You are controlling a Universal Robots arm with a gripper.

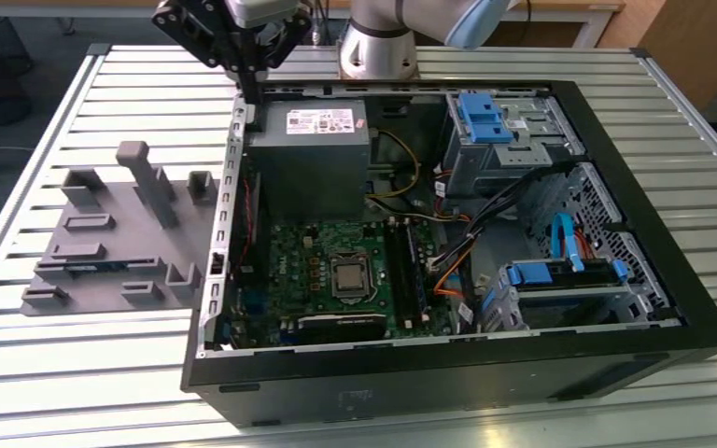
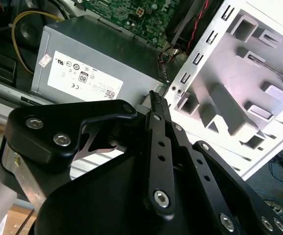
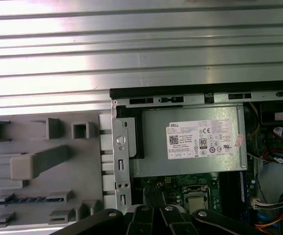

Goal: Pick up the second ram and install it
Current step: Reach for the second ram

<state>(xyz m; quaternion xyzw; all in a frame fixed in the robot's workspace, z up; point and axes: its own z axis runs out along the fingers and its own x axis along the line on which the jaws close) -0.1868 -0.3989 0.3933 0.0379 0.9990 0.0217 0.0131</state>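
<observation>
Standing on edge in a slot of the grey fixture [image 1: 116,238], at 9 o'clock from the open case [image 1: 396,383] in the exterior view, the second ram [image 1: 91,265] seems placed so fingers can pinch it from above. Farther back, at 11 o'clock, the gripper [image 1: 250,89] hangs over the case's far corner beside the power supply [image 1: 309,154], fingers together and holding nothing.

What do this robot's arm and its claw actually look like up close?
The arm is a smooth silver-grey tube with a light-blue cap on its joint. The gripper is all black: flat, jointed link bars that taper to slim fingers, pinned together with round silver screws, on a chunky black body.
</observation>
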